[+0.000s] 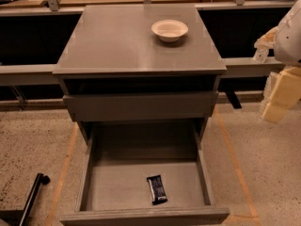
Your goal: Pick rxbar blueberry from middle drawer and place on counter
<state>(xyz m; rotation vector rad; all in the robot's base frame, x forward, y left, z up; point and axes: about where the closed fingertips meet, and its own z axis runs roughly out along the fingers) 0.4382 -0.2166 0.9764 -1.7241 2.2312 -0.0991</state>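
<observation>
Lying in middle drawer (117, 187), rxbar blueberry (156, 189); hand (281, 98) well apart, right.

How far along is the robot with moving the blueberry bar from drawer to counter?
Done: the middle drawer is pulled open. In hand: nothing; the gripper hangs far right, away from the drawer. Left: the rxbar blueberry lies on the drawer floor near its front, to be grasped, lifted and set on the counter, where a cream bowl sits.
</observation>
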